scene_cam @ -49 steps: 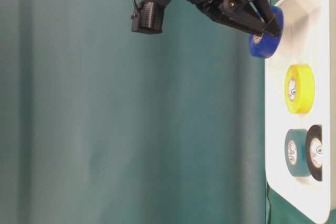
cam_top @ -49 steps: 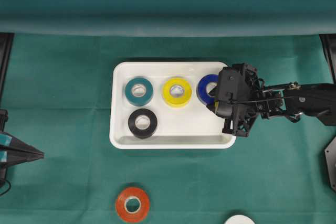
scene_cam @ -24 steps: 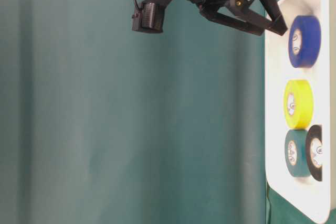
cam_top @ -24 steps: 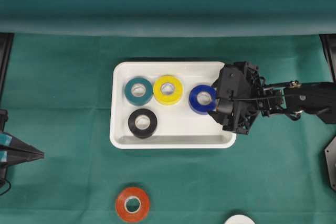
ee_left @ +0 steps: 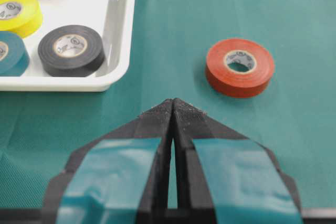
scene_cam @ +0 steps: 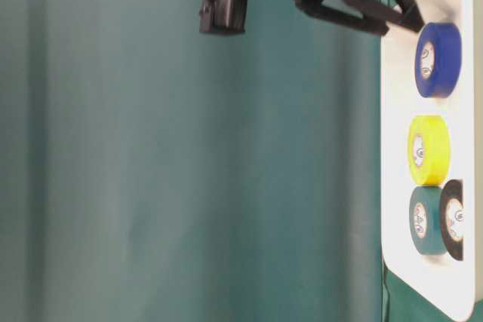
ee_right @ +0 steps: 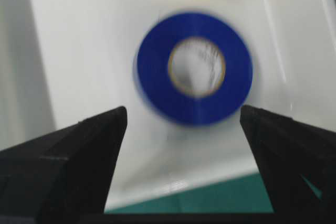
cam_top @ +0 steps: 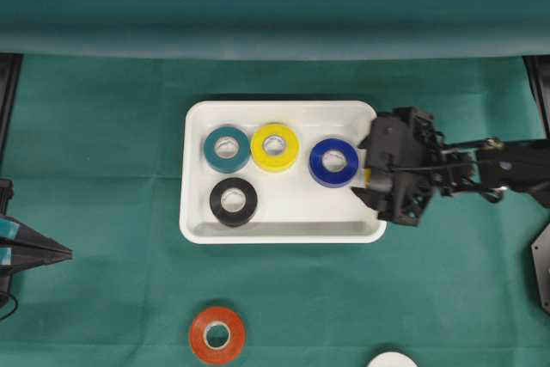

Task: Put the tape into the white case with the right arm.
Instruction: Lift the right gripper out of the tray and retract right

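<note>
An orange tape roll (cam_top: 216, 334) waits on the green cloth at six o'clock, in front of the white case (cam_top: 196, 228), while the left gripper (ee_left: 172, 109) rests pressed together at nine o'clock. The right gripper (cam_top: 371, 180), now spread wide and empty at three o'clock, has just released the blue tape roll (cam_top: 334, 162), which lies flat inside the case beside the yellow roll (cam_top: 275, 147). That delivery looks complete, with the orange roll likely next.

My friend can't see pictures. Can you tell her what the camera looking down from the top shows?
A white tray on a green cloth holds four tape rolls: teal, yellow, blue and black. A black robot gripper hangs open at its right edge; an orange roll lies outside.
</note>
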You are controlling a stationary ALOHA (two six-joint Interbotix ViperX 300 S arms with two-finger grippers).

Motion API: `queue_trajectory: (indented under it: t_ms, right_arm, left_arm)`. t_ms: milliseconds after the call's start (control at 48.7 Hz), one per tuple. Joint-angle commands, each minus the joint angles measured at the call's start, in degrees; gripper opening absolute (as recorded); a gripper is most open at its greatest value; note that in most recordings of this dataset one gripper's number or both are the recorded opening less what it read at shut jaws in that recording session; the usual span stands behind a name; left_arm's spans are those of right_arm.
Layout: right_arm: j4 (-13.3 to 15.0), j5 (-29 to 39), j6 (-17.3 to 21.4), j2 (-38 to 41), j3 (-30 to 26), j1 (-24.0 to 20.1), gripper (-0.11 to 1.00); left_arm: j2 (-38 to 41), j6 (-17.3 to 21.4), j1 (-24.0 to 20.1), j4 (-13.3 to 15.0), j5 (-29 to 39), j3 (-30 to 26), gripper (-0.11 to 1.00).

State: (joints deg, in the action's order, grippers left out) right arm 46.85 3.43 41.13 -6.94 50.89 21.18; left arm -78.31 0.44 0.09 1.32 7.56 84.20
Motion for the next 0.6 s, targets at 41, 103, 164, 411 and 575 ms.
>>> queue_trajectory:
  t_ms: [41, 103, 164, 411, 575]
  right_arm:
    - [0.09, -0.26, 0.18, -5.45, 2.99, 0.09, 0.63]
    - [0.09, -0.26, 0.18, -7.91, 5.19, 0.09, 0.63]
    - [0.09, -0.53, 0.26, -11.16, 7.65, 0.09, 0.63]
    - [-0.18, -0.62, 0.62, -22.06, 15.56, 0.09, 0.63]
    - [-0.35, -0.62, 0.7, -26.72, 19.16, -0.35, 0.62]
  left_arm:
    - [0.44, 0.0, -0.09, 0.0, -0.53, -0.53, 0.0]
    - [0.53, 0.09, -0.09, 0.0, -0.62, -0.53, 0.0]
    - [0.44, 0.09, -0.09, 0.0, -0.62, -0.53, 0.0]
    - [0.44, 0.09, -0.09, 0.0, -0.62, -0.53, 0.0]
    - [0.44, 0.09, -0.09, 0.0, -0.53, -0.53, 0.0]
